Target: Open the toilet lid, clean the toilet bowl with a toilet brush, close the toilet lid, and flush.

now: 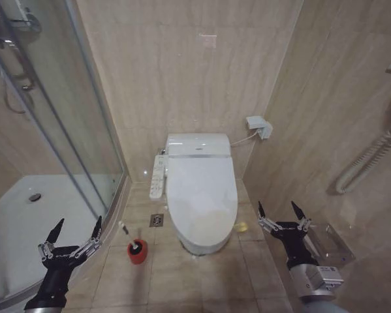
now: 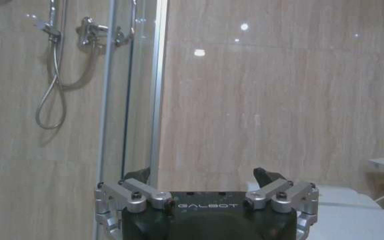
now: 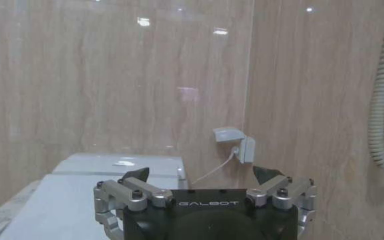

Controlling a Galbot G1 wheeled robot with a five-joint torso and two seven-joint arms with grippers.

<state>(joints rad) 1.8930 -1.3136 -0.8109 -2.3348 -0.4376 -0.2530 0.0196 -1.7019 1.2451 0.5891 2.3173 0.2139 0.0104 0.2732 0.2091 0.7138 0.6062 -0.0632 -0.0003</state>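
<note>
Now, toilet lid [image 1: 202, 179]: down, closed.
Toilet brush [image 1: 135, 246]: in red holder, left of toilet.
Left claw [image 1: 76, 229]: spread, near left.
Right claw [image 1: 281, 212]: spread, near right.

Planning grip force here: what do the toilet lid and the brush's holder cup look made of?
The toilet lid looks like glossy white plastic: smooth, with soft reflections. The red holder cup looks like matte plastic, though it is too small to be sure.

White toilet lid [image 1: 202, 186], red holder cup [image 1: 138, 251]
</note>
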